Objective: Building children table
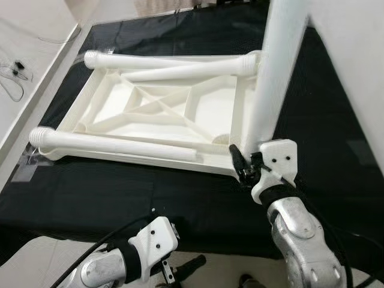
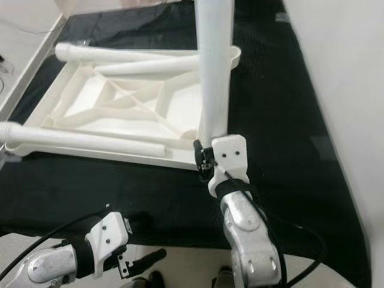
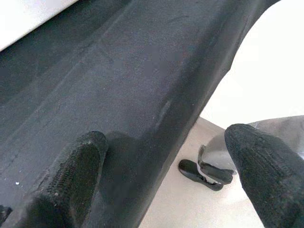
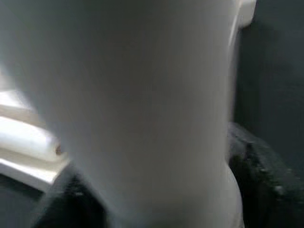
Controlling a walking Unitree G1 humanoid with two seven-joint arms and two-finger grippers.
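Right wrist view has the upright white leg (image 4: 142,109) close between two black fingers (image 4: 266,175), and the head views agree: the right gripper (image 1: 243,165) is clenched around the base of that leg, at about 4 o'clock of the overturned white table top (image 1: 162,111). From there the leg rises straight up out of frame at 12 o'clock, standing at the top's near right corner. The table top lies underside up on a black mat (image 1: 120,192), its ribbed braces crossing in the middle. Three more legs lie flat on it: one (image 1: 114,145) along the near edge at 6 o'clock, one (image 1: 174,60) along the far edge at 12 o'clock, one (image 1: 180,73) slanted just inside that. Down at 7 o'clock the left gripper (image 3: 166,166) hangs released, fingers spread wide over the mat's near edge and the pale floor (image 3: 266,76), apart from the table.
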